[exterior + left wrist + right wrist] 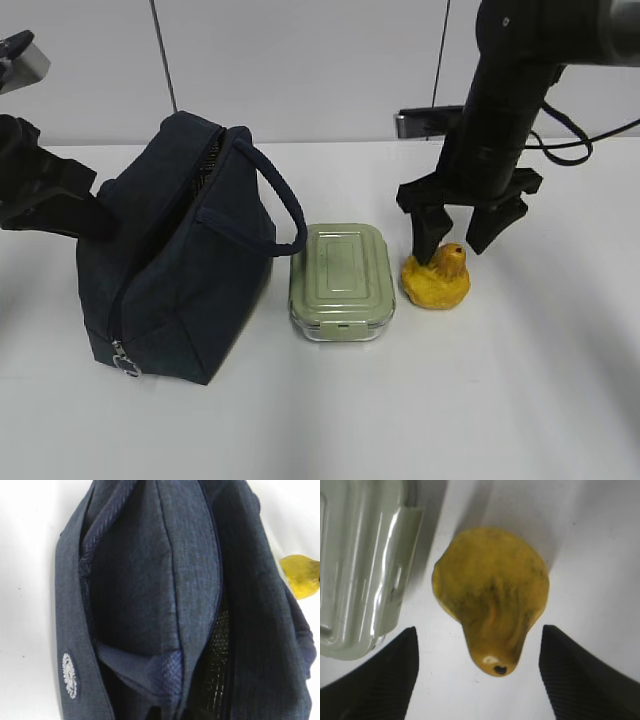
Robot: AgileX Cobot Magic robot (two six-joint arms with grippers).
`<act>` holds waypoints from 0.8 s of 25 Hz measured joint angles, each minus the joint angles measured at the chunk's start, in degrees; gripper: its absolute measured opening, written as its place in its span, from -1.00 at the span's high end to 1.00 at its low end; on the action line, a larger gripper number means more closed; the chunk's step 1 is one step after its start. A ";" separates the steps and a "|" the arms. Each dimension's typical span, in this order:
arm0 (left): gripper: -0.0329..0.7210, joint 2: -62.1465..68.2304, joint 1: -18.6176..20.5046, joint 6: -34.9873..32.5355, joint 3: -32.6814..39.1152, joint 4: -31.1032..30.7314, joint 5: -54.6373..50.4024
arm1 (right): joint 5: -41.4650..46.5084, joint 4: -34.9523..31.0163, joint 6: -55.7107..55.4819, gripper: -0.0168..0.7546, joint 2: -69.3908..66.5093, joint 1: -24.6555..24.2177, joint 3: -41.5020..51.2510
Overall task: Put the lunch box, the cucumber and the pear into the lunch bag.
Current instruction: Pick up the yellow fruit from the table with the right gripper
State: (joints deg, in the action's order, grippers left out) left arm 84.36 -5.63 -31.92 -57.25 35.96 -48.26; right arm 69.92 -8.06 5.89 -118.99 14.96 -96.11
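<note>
The dark navy lunch bag (180,270) stands at the left with its top zipper open; the left wrist view looks down into it (150,580). My left gripper (88,212) presses against the bag's upper left edge, shut on its fabric, with the fingertips hidden. The green-lidded lunch box (342,275) lies just right of the bag. Right of the box is the yellow pear (436,282). My right gripper (452,252) hangs over it, open, with a finger on each side of the pear's neck (490,590) and not touching it. The cucumber is out of view.
The bag's loop handle (285,205) arches over toward the lunch box. In the right wrist view the box's clear wall (360,565) is close to the left finger (395,670). A white tabletop (450,400) stretches in front.
</note>
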 joint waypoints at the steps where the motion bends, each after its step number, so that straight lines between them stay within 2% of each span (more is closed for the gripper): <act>1: 0.91 0.00 0.00 0.00 0.00 0.00 0.00 | 0.00 0.30 -0.15 -0.52 0.00 0.41 0.67; 6: 0.91 0.00 0.00 0.00 0.00 0.00 0.00 | -0.26 3.02 -1.29 -0.47 0.00 1.14 3.09; 12: 0.91 0.00 0.00 0.00 0.00 0.00 0.14 | -3.35 3.82 -1.43 -0.01 0.00 1.37 3.16; 20: 0.91 0.00 0.00 0.00 0.00 -0.05 0.15 | -4.35 4.16 -1.46 0.29 0.00 1.50 3.16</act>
State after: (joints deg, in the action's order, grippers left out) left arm 84.36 -5.63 -31.92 -57.25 35.91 -48.11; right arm 65.57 -3.89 4.43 -118.99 16.46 -92.95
